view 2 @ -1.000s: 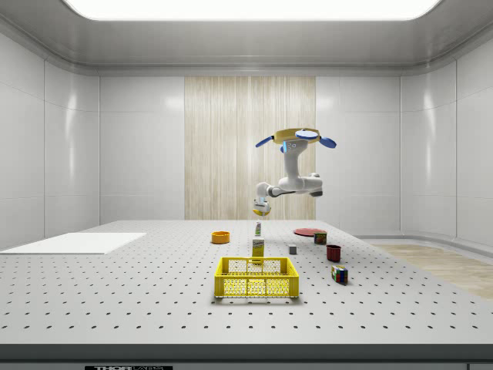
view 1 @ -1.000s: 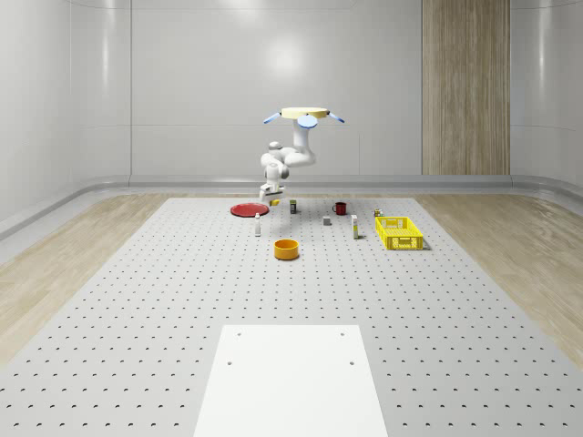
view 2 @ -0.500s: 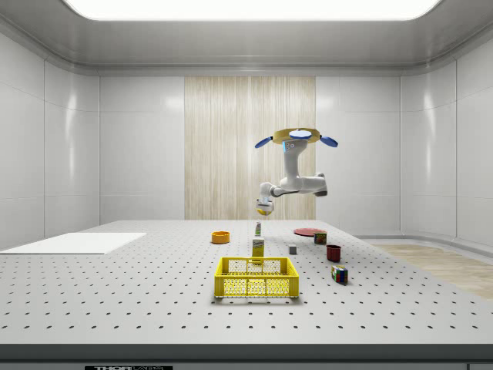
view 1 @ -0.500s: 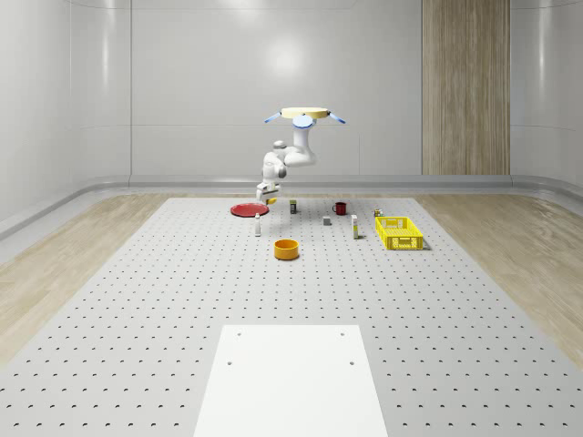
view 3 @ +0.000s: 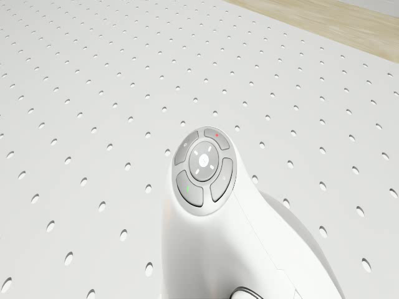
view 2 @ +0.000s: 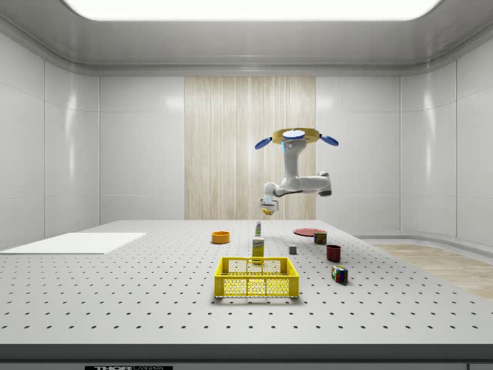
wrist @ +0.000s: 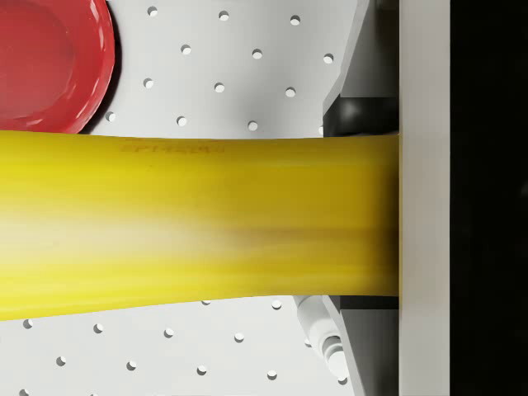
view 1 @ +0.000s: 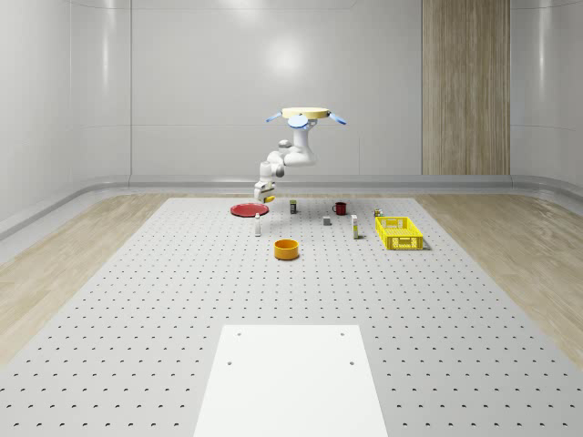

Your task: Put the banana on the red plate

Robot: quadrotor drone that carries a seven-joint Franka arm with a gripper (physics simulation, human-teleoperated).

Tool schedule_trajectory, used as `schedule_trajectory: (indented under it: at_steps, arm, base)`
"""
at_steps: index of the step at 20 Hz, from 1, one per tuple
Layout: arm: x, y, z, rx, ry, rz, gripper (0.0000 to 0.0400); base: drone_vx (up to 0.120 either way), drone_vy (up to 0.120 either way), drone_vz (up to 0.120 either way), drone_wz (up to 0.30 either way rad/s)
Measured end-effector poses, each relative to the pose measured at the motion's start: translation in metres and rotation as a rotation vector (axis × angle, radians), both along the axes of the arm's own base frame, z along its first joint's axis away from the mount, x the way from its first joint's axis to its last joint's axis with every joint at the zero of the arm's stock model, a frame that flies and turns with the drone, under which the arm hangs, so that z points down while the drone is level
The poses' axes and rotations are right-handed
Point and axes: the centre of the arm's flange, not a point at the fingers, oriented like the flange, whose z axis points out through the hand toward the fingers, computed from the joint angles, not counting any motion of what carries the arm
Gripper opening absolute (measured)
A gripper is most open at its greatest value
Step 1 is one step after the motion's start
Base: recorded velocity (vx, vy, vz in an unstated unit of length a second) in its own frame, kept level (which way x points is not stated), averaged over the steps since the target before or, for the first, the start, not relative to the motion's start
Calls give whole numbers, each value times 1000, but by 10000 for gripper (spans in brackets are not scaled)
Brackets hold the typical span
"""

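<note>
In the wrist view the banana lies crosswise in the end effector, which is clamped on it, the long axis running straight across the fingers. Past it, the red plate sits off to one side of the fruit's far end, so the plate is not yet under the load; my read is that the coming move turns on carrying the banana sideways toward that plate before lowering. In the whole-scene view the end effector hangs above the bench, just beside and above the plate, with the drone hovering to the whole-scene view's right of it, over the bench's far end. Compared with a second ago, the arm is stretched further out, and the end effector is about as high and nearer the plate.
</note>
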Motion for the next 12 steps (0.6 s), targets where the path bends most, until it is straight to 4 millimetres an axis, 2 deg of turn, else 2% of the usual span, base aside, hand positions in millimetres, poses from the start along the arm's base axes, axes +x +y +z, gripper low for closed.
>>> schedule_trajectory:
  at_steps: [12]
  arm:
    - [0,0,0,0,-2,-362,193]
  base:
    - [0,0,0,-300]
